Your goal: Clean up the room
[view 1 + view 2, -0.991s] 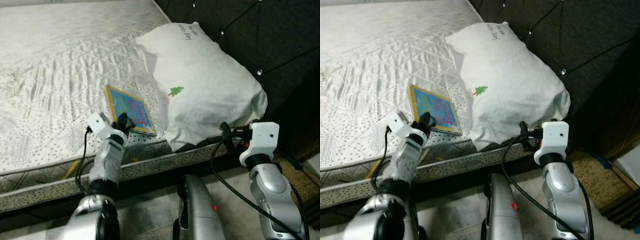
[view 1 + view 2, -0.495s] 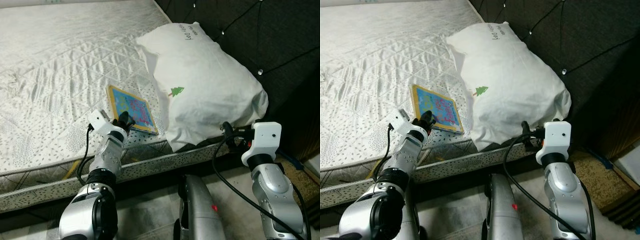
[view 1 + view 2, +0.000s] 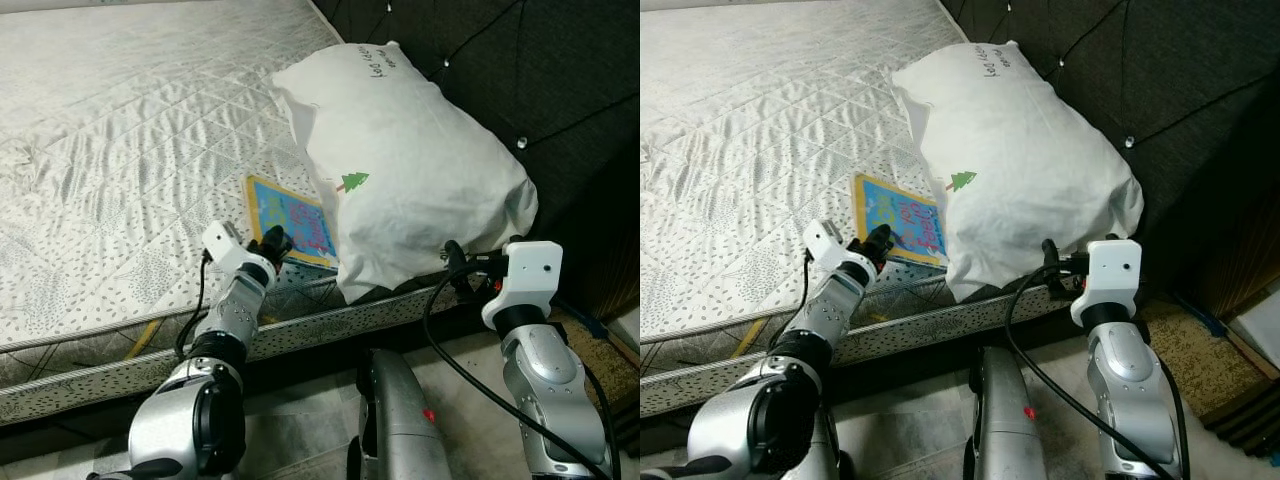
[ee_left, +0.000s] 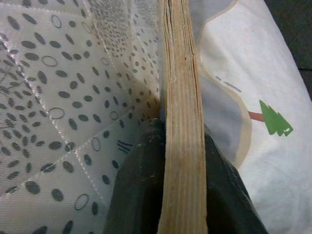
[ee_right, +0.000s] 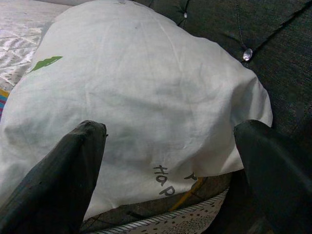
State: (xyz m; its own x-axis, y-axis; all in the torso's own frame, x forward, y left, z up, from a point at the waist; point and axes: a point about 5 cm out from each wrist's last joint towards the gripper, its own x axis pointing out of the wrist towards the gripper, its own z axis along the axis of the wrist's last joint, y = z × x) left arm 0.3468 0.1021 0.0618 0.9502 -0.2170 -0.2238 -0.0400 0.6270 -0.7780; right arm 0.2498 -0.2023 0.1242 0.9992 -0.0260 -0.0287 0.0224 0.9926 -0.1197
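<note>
Picture board (image 3: pixel 293 218) is held tilted over the mattress (image 3: pixel 120 130) near its front edge, far corner just under the pillow (image 3: pixel 410 170). Our left pincer (image 3: pixel 276 243) is clamped on its near edge, w/ wood between the fingers. We should lift level & pull clear, since the pillow snags it. Right pincer (image 5: pixel 165 165) hangs apart, facing the pillow by the headboard (image 3: pixel 520 70).

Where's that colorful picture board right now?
In the left eye view, the picture board is held tilted over the mattress near its front edge, tucked against the white pillow to its right, its near edge pinched by the left gripper.
</note>
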